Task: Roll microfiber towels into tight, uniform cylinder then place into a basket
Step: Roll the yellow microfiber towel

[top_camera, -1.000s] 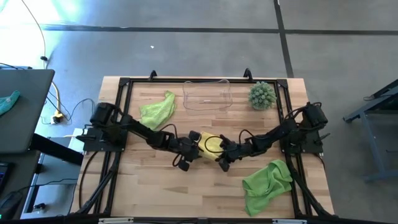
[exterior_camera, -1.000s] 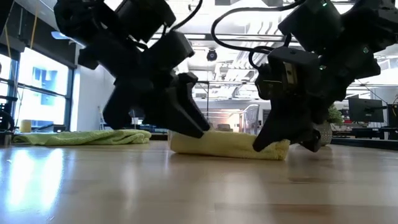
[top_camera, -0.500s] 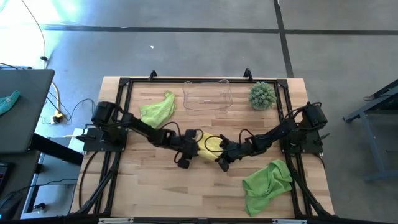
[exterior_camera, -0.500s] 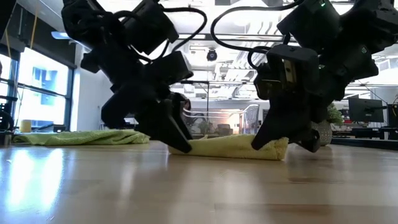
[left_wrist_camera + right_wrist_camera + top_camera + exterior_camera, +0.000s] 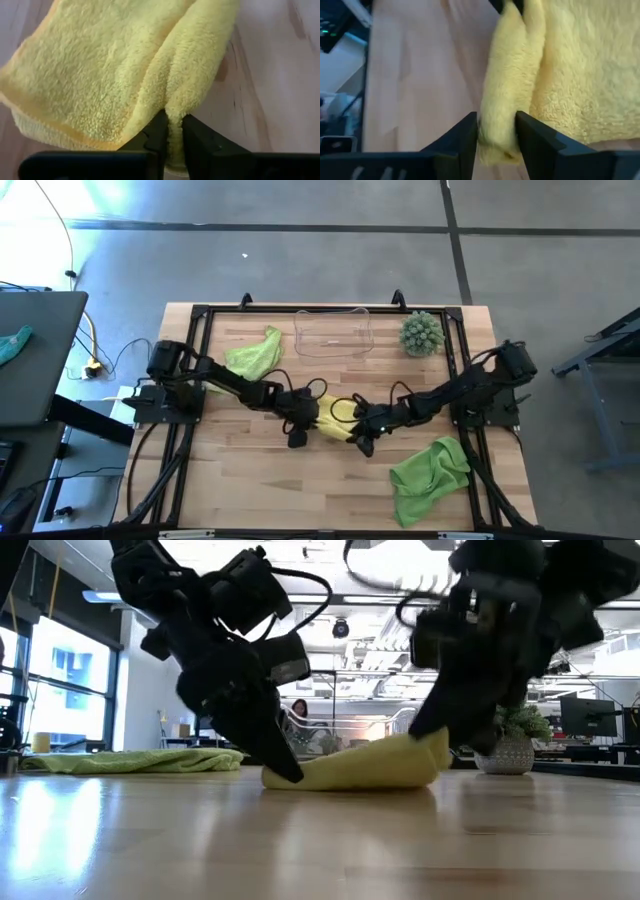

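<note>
The yellow microfiber towel lies partly rolled at the table's middle, between my two grippers. My left gripper is shut on its left end, and my right gripper is opening around its right end. One lime green towel lies crumpled at the far left. Another lime green towel lies crumpled near the front right. The clear basket stands by the table's far edge. My left gripper pinches a raised fold of the yellow towel between its two fingers, slanting down from the table's left. That end of the towel rests on the table. My right gripper has the thick rolled edge of the towel between its two fingers, which come slanting down from the table's right. That end of the towel is raised off the table.
A spiky green ball plant in a pot stands at the far right, beside the basket. A black frame runs around the table's edge. Bare wood lies toward the near edge.
My left gripper has moved toward the yellow towel's left end, tipped steeper, and shut on a fold there. My right gripper has risen a little, and the towel's right end has lifted off the table while its left end has stayed down.
</note>
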